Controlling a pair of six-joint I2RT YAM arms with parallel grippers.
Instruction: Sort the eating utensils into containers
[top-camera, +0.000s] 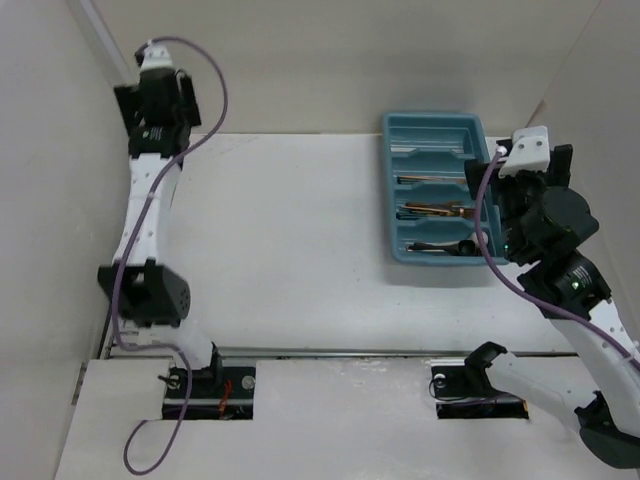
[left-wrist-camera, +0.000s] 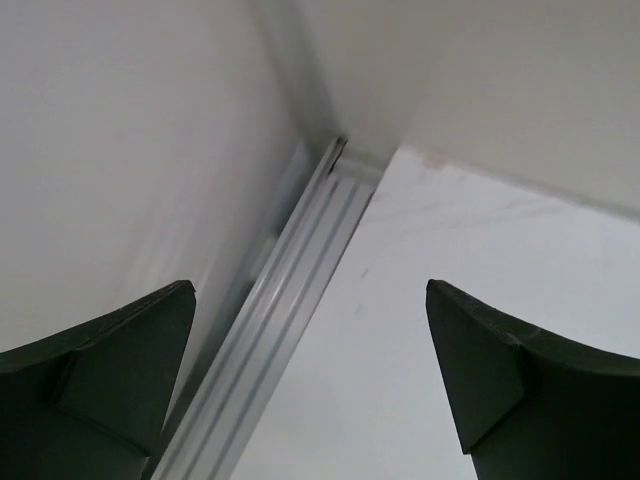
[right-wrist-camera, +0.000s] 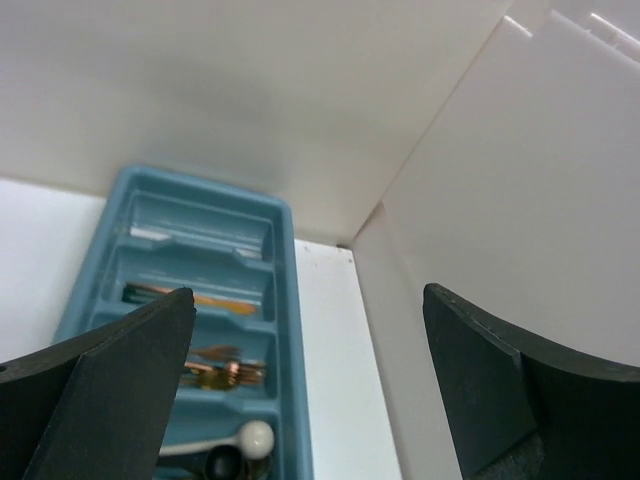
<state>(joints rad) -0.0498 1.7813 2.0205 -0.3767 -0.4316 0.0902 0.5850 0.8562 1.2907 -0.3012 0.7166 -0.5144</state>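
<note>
Eating utensils (top-camera: 440, 210): copper, gold and one cream-white spoon (right-wrist-camera: 255, 437), lying in the teal tray (top-camera: 432, 124) at 2 o'clock on the table (top-camera: 280, 230).
Right gripper (right-wrist-camera: 308, 298): fingers apart, empty, over the tray's 3 o'clock rim.
Left gripper (left-wrist-camera: 310, 290): fingers apart, empty, at the 10–11 o'clock corner.
Step in hand: probably final; check that like lies with like, then lift clear of the rim.
Surface: matte white, with a metal rail (left-wrist-camera: 290, 300) at its left edge.
Room: plain white panels (top-camera: 330, 60).
</note>
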